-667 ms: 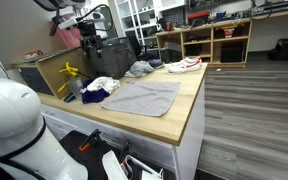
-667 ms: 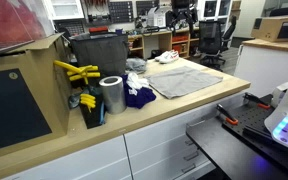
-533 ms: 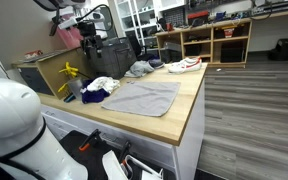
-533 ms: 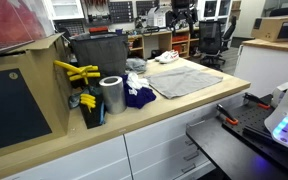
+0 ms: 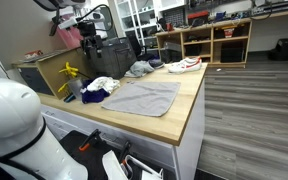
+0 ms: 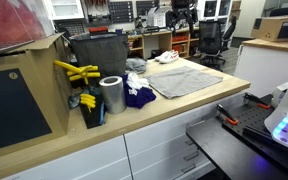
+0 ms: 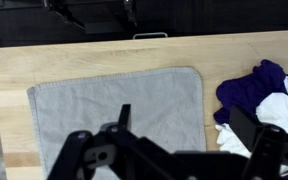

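Hovering well above the towel, spread flat on the tabletop just beside the clothes, with tool wide open and empty. Judged an approach step, nothing touched yet. Probably calls next for a descent onto a towel edge, clear of the clothes, then a pinch.

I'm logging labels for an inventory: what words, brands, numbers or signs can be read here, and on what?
None can be read.
The grey towel and the wooden counter show no writing.
Anything on the shelves behind is too small and blurred to tell.
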Tool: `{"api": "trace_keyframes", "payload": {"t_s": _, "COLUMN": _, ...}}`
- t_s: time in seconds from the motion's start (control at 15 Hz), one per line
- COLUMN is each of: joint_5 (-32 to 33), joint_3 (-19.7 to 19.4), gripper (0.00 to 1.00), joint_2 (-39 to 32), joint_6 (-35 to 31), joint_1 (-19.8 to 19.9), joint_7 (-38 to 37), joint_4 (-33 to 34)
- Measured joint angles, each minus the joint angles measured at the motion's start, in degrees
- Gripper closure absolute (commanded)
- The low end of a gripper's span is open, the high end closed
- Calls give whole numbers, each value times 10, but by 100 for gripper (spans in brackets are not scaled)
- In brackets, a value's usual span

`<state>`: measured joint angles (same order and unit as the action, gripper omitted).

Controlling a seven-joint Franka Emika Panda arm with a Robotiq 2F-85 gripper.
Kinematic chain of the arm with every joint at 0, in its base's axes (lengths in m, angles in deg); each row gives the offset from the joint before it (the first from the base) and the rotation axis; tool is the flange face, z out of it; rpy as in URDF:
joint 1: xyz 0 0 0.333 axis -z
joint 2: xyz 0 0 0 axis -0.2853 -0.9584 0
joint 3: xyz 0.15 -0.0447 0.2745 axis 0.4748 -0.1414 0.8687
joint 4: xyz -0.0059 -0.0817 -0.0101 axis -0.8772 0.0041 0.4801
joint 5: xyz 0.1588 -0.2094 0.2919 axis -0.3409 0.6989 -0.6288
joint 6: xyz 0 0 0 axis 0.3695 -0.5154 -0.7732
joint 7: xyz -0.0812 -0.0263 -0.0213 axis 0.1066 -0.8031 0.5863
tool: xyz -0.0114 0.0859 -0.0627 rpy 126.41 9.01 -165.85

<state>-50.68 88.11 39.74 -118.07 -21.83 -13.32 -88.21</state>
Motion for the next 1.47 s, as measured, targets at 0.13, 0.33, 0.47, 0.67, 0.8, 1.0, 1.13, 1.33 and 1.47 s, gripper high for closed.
{"api": "trace_keyframes", "payload": {"t_s": 0.13, "joint_5": 0, "joint_3": 0, "gripper": 0, "joint_2": 0, "joint_6": 0, "joint_1": 0, "joint_7": 0, "joint_4": 0}}
{"api": "trace_keyframes", "payload": {"t_s": 0.33, "joint_5": 0, "joint_3": 0, "gripper": 0, "joint_2": 0, "joint_6": 0, "joint_1": 0, "joint_7": 0, "joint_4": 0}}
{"api": "trace_keyframes", "payload": {"t_s": 0.47, "joint_5": 0, "joint_3": -1, "gripper": 0, "joint_2": -3, "joint_6": -3, "joint_1": 0, "joint_7": 0, "joint_4": 0}}
{"api": "trace_keyframes", "payload": {"t_s": 0.67, "joint_5": 2, "joint_3": -4, "gripper": 0, "joint_2": -22, "joint_6": -30, "joint_1": 0, "joint_7": 0, "joint_4": 1}}
{"api": "trace_keyframes", "payload": {"t_s": 0.8, "joint_5": 3, "joint_3": -7, "gripper": 0, "joint_2": -39, "joint_6": -58, "joint_1": 0, "joint_7": -1, "joint_4": 2}}
{"api": "trace_keyframes", "payload": {"t_s": 1.0, "joint_5": -3, "joint_3": -8, "gripper": 0, "joint_2": -64, "joint_6": -94, "joint_1": -4, "joint_7": -7, "joint_4": 2}}
{"api": "trace_keyframes", "payload": {"t_s": 1.13, "joint_5": -26, "joint_3": -8, "gripper": 0, "joint_2": -76, "joint_6": -103, "joint_1": -15, "joint_7": -10, "joint_4": 2}}
{"api": "trace_keyframes", "payload": {"t_s": 1.33, "joint_5": -76, "joint_3": -8, "gripper": 0, "joint_2": -78, "joint_6": -102, "joint_1": -28, "joint_7": -8, "joint_4": 2}}
{"api": "trace_keyframes", "payload": {"t_s": 1.47, "joint_5": -78, "joint_3": -8, "gripper": 0, "joint_2": -78, "joint_6": -102, "joint_1": -28, "joint_7": -8, "joint_4": 2}}
